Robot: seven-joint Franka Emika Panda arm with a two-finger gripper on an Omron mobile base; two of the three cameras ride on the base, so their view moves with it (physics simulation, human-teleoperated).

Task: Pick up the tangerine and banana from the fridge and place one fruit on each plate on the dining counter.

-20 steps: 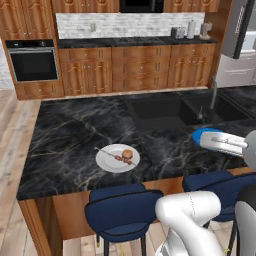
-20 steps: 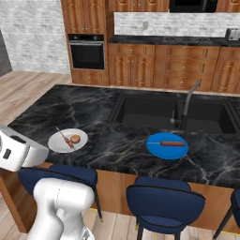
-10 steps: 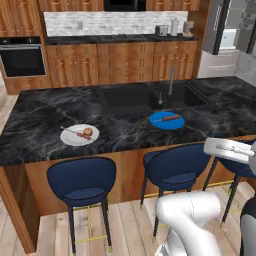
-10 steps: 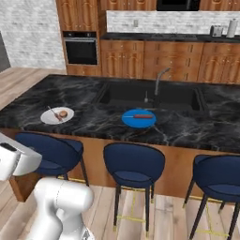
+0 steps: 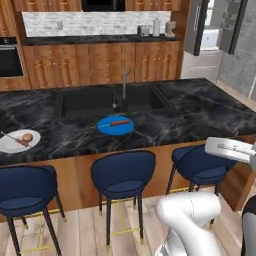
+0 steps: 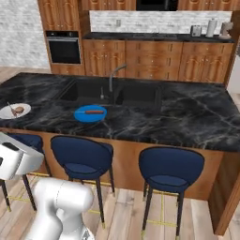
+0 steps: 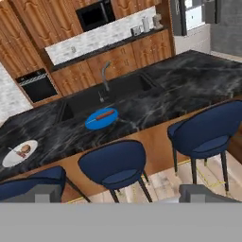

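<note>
A: Sitting on the white plate (image 5: 14, 142), a small round brown item (image 5: 27, 137) rests beside a thin reddish streak, at the left end of the table (image 5: 200, 112).

B: And the banana?

A: I cannot tell; the blue plate (image 5: 115, 125) carries one reddish-brown strip, just in front of the sink (image 5: 107, 100) and its tap (image 5: 124, 82).

B: Where is the fridge?

A: Far right at the back, the fridge (image 5: 220, 25) stands with its doors swung out, well apart from both plates.

B: How is the claw?

A: The claw (image 7: 118, 194) has its tips spread wide with nothing between them, aimed over the navy stools (image 5: 123, 175) toward the table.
</note>
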